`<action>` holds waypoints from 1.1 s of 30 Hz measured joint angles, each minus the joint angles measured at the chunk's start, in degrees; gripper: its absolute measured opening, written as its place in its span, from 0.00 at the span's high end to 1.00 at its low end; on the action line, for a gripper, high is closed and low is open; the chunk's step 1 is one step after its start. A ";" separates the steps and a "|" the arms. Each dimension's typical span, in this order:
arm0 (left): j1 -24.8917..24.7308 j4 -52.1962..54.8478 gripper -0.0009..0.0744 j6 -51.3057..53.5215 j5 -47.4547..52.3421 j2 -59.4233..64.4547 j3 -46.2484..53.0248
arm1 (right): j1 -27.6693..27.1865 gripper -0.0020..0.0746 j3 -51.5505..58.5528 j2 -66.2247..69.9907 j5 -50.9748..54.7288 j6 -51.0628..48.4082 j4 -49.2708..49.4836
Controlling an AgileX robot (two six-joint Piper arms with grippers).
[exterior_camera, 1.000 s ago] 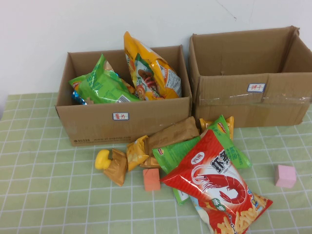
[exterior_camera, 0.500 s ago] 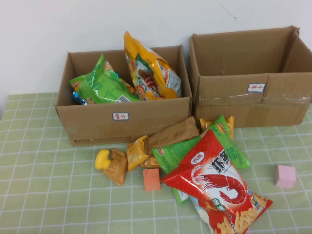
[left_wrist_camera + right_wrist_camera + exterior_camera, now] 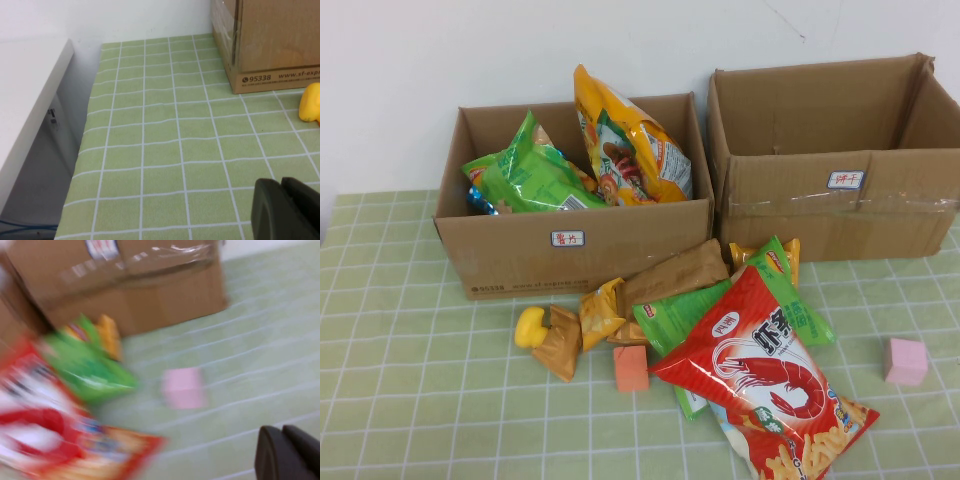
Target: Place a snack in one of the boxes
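While the red shrimp-snack bag (image 3: pixel 767 385) lies on the bench (image 3: pixel 420 400), the right claw (image 3: pixel 287 452) hovers apart beside it, seemingly clenched; left claw (image 3: pixel 285 210) clenched too.

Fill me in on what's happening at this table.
Nothing is being handled yet. The red shrimp snack bag lies on a pile of packets in front of the two boxes; the lower brown box already holds a green bag and a yellow-orange bag. The left gripper and right gripper hang above the cloth, empty.
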 joint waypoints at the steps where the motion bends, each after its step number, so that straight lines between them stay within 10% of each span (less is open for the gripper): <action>1: 0.00 0.00 0.99 0.00 0.00 0.00 0.00 | 0.00 0.98 0.00 0.00 -0.16 2.77 3.01; 8: 0.00 0.00 0.99 0.00 0.00 0.00 0.00 | 0.00 0.98 0.35 0.00 -0.39 15.82 29.71; 15: 0.00 0.00 0.99 0.11 0.00 0.00 0.00 | 0.00 0.98 0.35 0.00 -0.27 13.32 32.84; 24: 0.00 0.00 0.99 0.01 0.00 0.00 0.00 | 0.00 0.98 -10.79 2.15 6.70 -13.45 34.41; 33: 0.00 0.00 0.99 0.01 0.00 0.00 0.00 | 0.00 0.98 -36.88 25.96 34.13 -33.32 15.03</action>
